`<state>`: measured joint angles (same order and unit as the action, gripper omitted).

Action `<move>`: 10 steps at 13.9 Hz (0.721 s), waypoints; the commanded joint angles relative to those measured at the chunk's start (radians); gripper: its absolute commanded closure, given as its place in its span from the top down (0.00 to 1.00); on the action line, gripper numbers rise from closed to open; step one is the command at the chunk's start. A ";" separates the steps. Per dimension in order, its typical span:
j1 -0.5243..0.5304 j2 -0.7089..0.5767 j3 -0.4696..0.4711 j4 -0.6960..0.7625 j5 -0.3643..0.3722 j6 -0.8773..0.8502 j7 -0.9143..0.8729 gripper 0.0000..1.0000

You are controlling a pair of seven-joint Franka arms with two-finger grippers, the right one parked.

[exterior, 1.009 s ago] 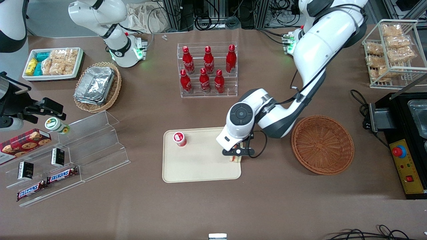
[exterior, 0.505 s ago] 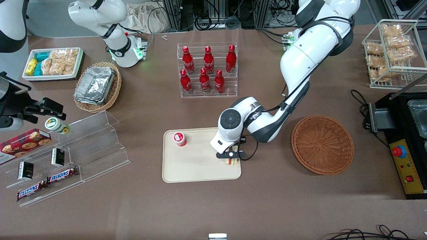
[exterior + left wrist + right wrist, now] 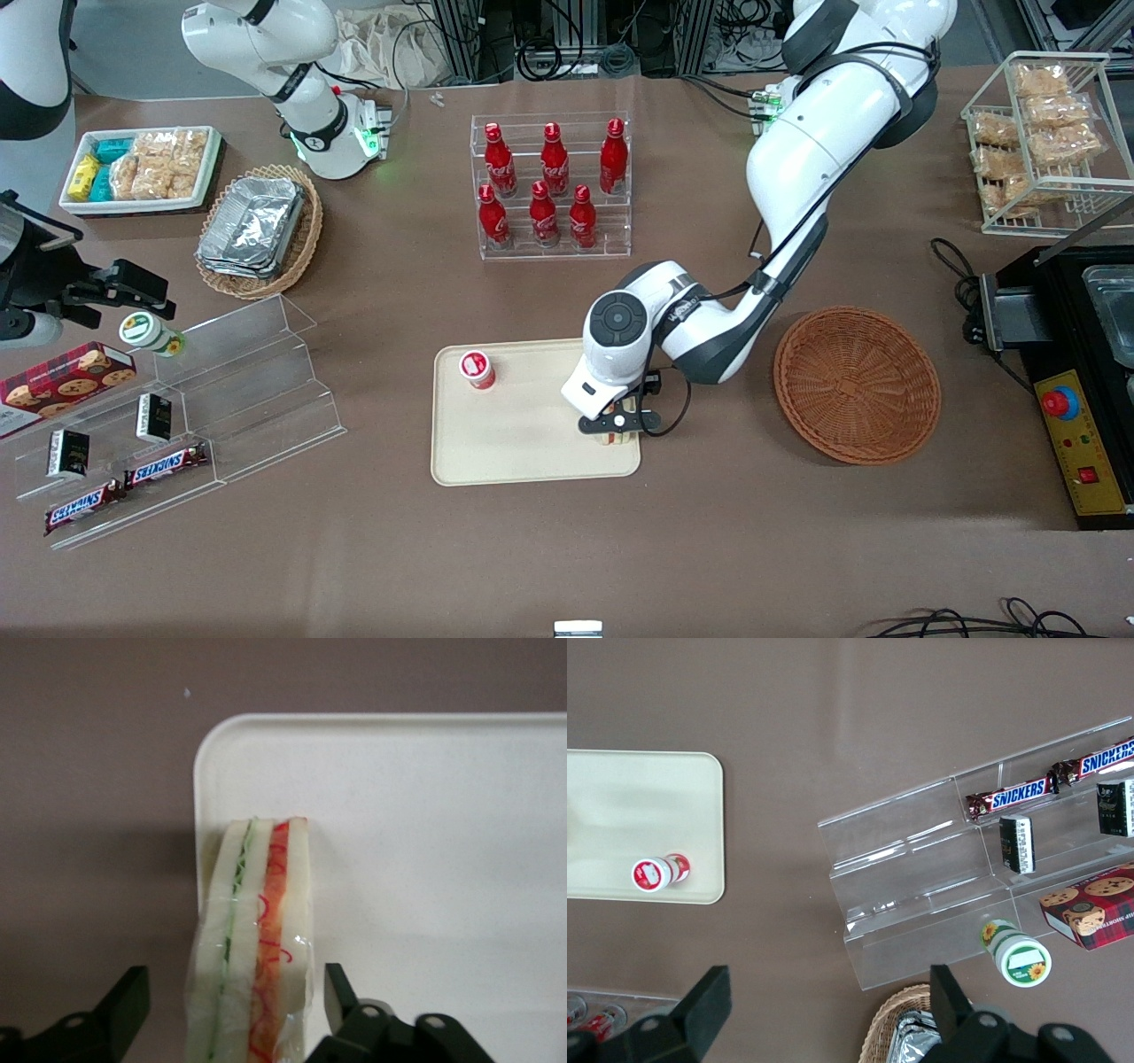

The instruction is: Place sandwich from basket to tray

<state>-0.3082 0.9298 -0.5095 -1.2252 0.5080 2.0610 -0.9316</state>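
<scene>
- Left wrist view shows you the gripper point(image 3: 232, 1005) over the tray point(image 3: 425, 815), fingers point(image 3: 124, 997) apart, clear of the sandwich point(image 3: 255, 939).
- Sandwich rests on the tray's edge nearest the basket point(image 3: 857, 385).

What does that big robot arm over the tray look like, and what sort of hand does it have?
The working arm has glossy white rounded shells with dark grey bands at its joints and a round dark cap on the wrist. Thin black cables run along it. Its gripper, over the tray's edge nearest the basket, is a black two-finger claw with flat wedge-shaped fingers. A green light glows at the arm's base.
</scene>
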 commanded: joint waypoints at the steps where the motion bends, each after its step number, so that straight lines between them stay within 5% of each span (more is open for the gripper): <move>1: 0.018 -0.064 0.002 0.033 -0.015 -0.094 -0.009 1.00; 5: 0.105 -0.189 -0.003 0.070 -0.071 -0.272 0.052 1.00; 8: 0.236 -0.322 0.002 0.061 -0.259 -0.349 0.207 1.00; 10: 0.308 -0.382 0.002 0.059 -0.313 -0.434 0.331 1.00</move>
<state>-0.0675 0.6232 -0.5033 -1.1261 0.2526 1.6865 -0.6992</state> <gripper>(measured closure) 0.000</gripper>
